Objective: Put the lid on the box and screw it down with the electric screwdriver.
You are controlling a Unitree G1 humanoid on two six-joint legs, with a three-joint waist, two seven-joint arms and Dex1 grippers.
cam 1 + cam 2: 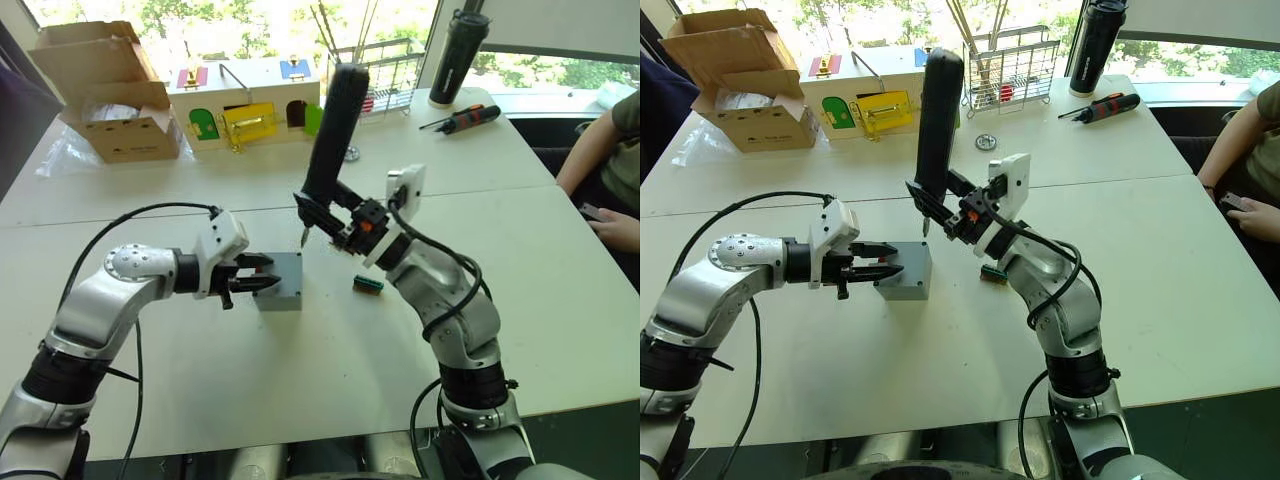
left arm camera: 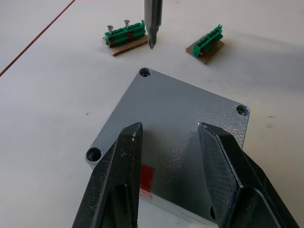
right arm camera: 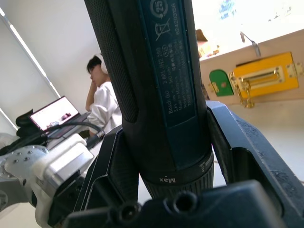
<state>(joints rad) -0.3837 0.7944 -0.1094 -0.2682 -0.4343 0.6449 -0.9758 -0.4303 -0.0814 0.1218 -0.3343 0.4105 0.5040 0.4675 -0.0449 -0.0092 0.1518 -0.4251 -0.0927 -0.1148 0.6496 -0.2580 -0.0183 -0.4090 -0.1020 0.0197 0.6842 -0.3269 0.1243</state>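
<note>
The grey box [image 1: 284,288] stands mid-table with the lid [image 2: 180,107] lying flat on top, its corner screw holes showing. A small red mark [image 2: 146,177] sits at the edge nearest my left gripper. That left gripper [image 2: 168,129] is open, its two black fingers [image 2: 124,156] reaching over the lid from the box's left side. My right gripper [image 1: 338,218] is shut on the electric screwdriver [image 1: 335,125], held nearly upright. Its metal bit [image 2: 153,23] hangs just above and beyond the lid's far corner hole [image 2: 145,72], not touching.
Two green terminal blocks [image 2: 124,35] [image 2: 205,45] lie to the right of the box. At the back stand a cardboard carton [image 1: 110,90], a wooden box with coloured doors [image 1: 245,105], a wire rack [image 1: 385,70] and a black bottle [image 1: 460,55]. A hand screwdriver [image 1: 465,118] lies near a seated person [image 1: 610,160].
</note>
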